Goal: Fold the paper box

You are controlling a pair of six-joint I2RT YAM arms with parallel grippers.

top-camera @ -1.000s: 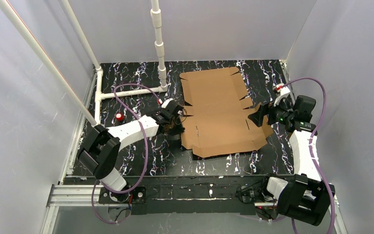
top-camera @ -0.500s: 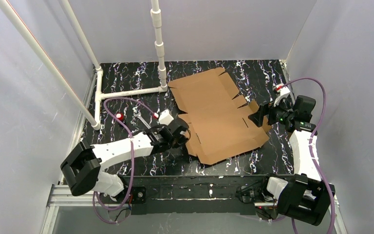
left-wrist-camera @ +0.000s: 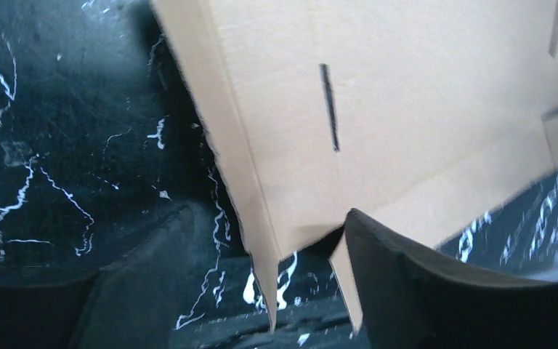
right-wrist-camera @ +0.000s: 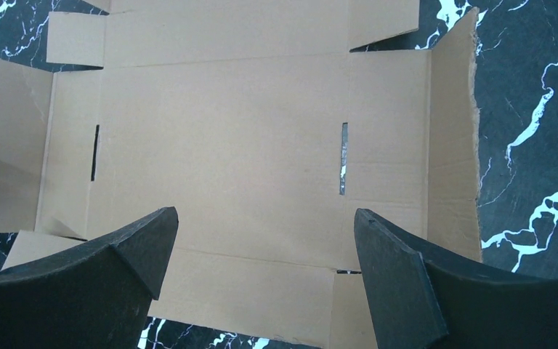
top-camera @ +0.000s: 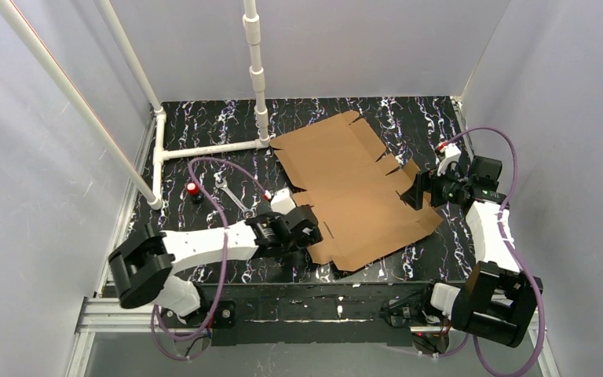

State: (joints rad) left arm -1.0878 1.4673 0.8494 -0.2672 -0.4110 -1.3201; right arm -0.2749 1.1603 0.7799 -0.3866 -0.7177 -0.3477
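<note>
The paper box [top-camera: 353, 184] is a flat brown cardboard sheet with flaps and slits, lying skewed on the black marbled table [top-camera: 204, 118]. My left gripper [top-camera: 308, 228] sits at its near left corner. In the left wrist view the jaws [left-wrist-camera: 269, 218] stand apart, open, with a narrow corner flap of the paper box [left-wrist-camera: 407, 109] between them and the right finger [left-wrist-camera: 407, 283] against its edge. My right gripper [top-camera: 418, 189] hovers at the sheet's right edge. It is open [right-wrist-camera: 261, 218] over the paper box [right-wrist-camera: 225, 145], holding nothing.
A white pipe frame [top-camera: 204, 148] stands at the back left. A wrench [top-camera: 232, 195] and a small red-topped object [top-camera: 193, 189] lie left of the sheet. Grey walls close in on both sides and at the back.
My left gripper dragged the sheet's near left corner toward the front, turning the sheet askew, then opened its jaws. The right gripper shifted slightly and stayed open.
</note>
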